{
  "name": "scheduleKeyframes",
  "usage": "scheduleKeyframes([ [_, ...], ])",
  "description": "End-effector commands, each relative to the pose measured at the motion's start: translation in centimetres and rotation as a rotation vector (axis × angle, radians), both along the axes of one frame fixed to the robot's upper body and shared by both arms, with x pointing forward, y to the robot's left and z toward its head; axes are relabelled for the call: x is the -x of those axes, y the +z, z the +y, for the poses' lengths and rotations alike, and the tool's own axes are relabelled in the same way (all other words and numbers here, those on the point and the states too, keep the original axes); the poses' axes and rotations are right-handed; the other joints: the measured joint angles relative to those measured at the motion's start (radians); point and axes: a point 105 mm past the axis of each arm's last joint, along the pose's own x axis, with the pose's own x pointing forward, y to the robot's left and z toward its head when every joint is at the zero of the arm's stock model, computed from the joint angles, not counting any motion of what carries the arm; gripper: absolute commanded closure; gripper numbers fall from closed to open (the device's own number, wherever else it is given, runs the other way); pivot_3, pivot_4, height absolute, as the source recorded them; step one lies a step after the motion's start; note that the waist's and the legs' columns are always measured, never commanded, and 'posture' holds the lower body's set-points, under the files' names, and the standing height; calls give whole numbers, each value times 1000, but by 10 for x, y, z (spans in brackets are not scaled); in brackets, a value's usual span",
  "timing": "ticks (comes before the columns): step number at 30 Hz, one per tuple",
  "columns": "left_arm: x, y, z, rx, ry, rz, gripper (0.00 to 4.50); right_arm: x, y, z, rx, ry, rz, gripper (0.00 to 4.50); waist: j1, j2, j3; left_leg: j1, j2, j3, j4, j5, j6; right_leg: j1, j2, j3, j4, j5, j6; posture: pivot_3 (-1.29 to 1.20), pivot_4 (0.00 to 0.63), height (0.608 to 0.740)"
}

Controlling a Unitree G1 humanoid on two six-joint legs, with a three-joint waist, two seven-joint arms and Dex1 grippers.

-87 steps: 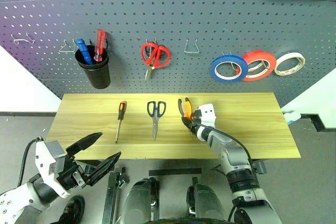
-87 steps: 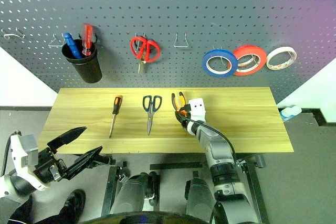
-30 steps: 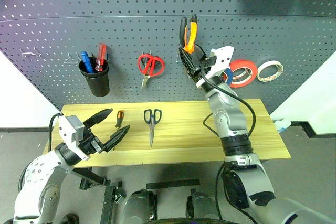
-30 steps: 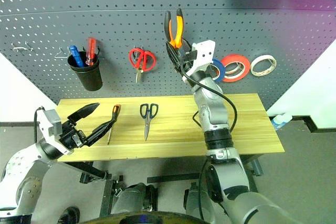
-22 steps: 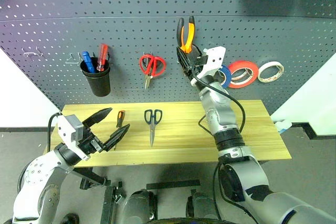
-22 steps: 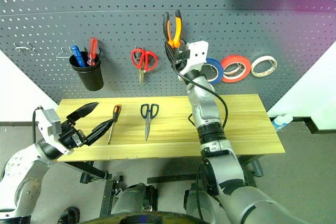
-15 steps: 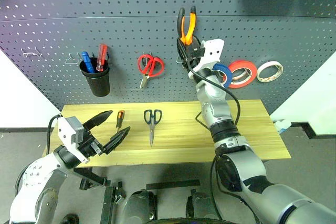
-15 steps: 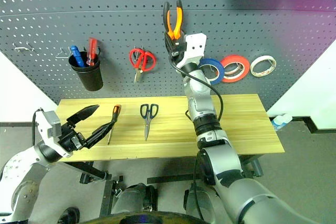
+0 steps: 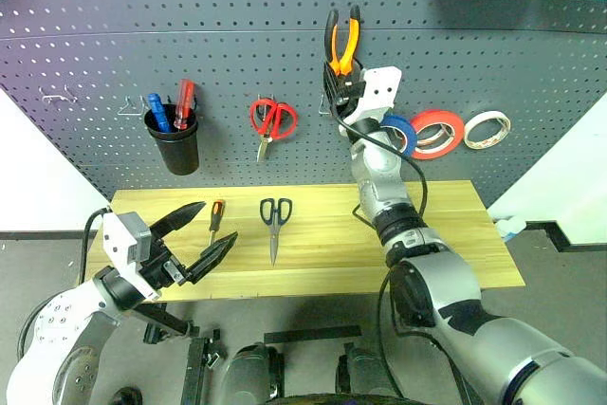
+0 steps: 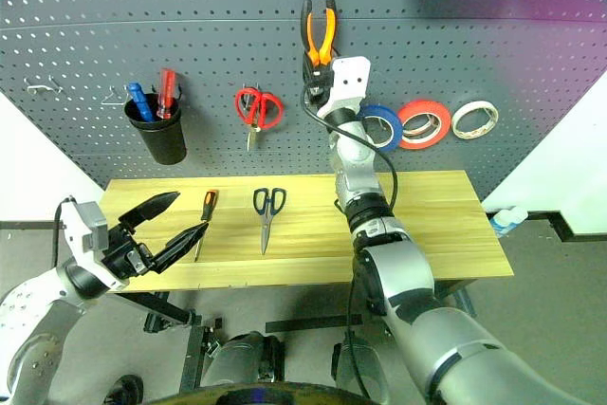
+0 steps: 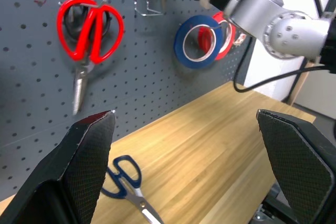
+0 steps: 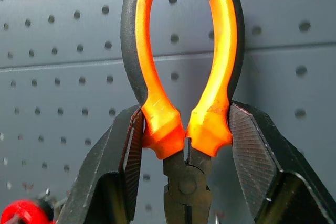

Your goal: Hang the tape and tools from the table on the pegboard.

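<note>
One pliers (image 12: 181, 103) upright, handles up, clamped in right gripper (image 12: 184, 145) jaws; left gripper (image 9: 194, 237) jaws wide.

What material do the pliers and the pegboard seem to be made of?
Pliers: the grips look like matte orange-and-black rubber or plastic, and the dark joint looks like steel. Pegboard: probably painted metal, judging by its smooth grey matte face and even holes.

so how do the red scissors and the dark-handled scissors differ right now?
Place: the red scissors hang on the pegboard; the dark-handled scissors lie flat on the table.
Look: one pair has bright red handles, the other dark ones.
Task state: the dark-handled scissors are not yet hung.
Shared: both are closed, handles up or toward the board, blades pointing down or toward the robot.
</note>
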Motion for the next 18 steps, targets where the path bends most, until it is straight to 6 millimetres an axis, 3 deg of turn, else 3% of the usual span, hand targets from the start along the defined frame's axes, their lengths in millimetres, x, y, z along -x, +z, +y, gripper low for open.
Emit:
scheduleKeyframes([
  [1, 5, 19, -8, -3, -9, -42, 0, 0, 28, -5, -26, -10, -84, 2404, 2, 0, 0, 0, 0, 0, 0, 0, 0, 0, 0, 0, 0, 0, 0, 157, 12, 740],
  [9, 8, 38, -28, 0, -8, -34, 0, -3, 23, -4, -11, -44, -71, 2404, 5, 0, 0, 0, 0, -1, 0, 0, 0, 1, 0, 0, 0, 0, 0, 189, 32, 740],
  [18, 1, 51, -32, -3, 9, -8, 0, -5, 27, 1, -17, -52, -66, 2404, 18, 3, 3, 1, 0, -2, 0, 0, 0, 2, 0, 0, 0, 0, -1, 216, 57, 740],
])
